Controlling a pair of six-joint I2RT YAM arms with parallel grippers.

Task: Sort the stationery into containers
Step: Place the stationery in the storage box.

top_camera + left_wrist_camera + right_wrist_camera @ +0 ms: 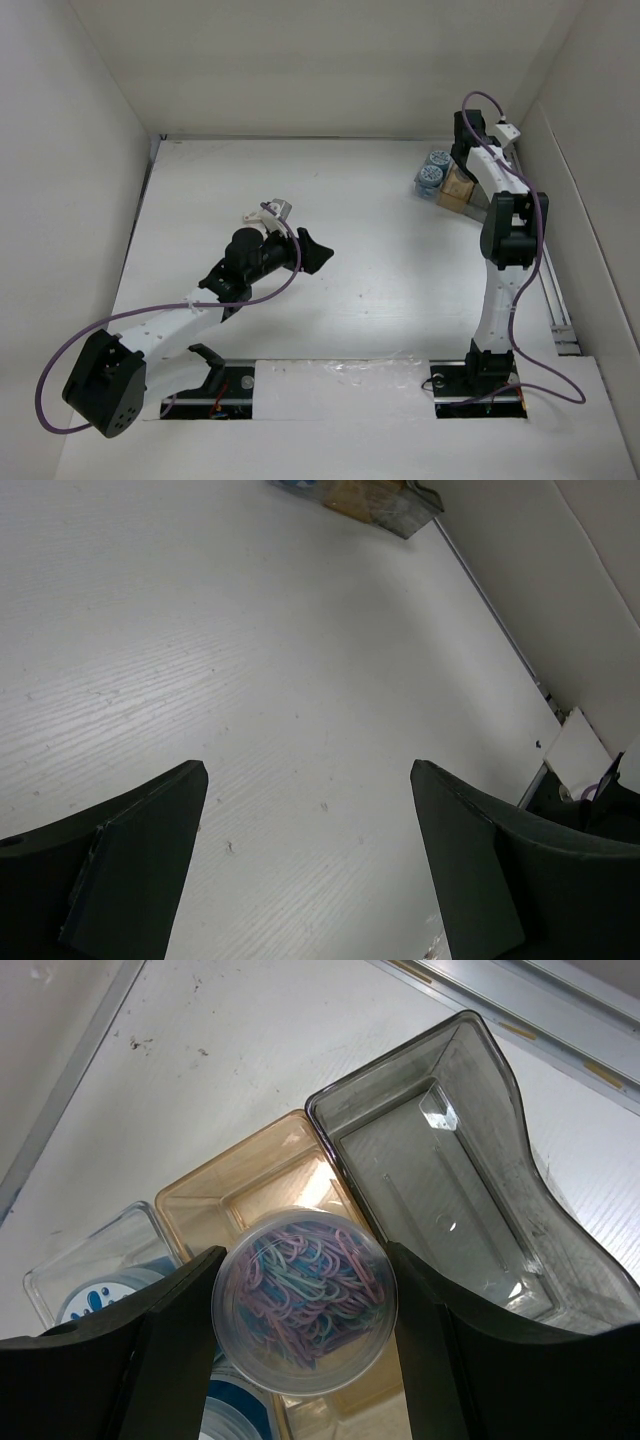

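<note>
My right gripper [305, 1305] is shut on the silvery-lavender cylinder [305, 1300], a clear round tub of pastel paper clips. It holds the tub just above the tan bin [235, 1195]. A dark grey bin [440, 1170] adjoins on the right. A clear bin [60, 1280] on the left holds a blue roll [100, 1295], and a second blue roll [235, 1410] shows below. In the top view both blue rolls [434, 168] sit in the bin block [455, 188] at the far right, under my right gripper [460, 160]. My left gripper [312, 250] is open and empty over bare table [308, 770]. The pen-like sticks are out of view.
A metal rail [555, 290] runs along the right wall next to the bins, and it also shows in the right wrist view [520, 1000]. White walls enclose the table on the left, back and right. The bin block shows at the top of the left wrist view [370, 500].
</note>
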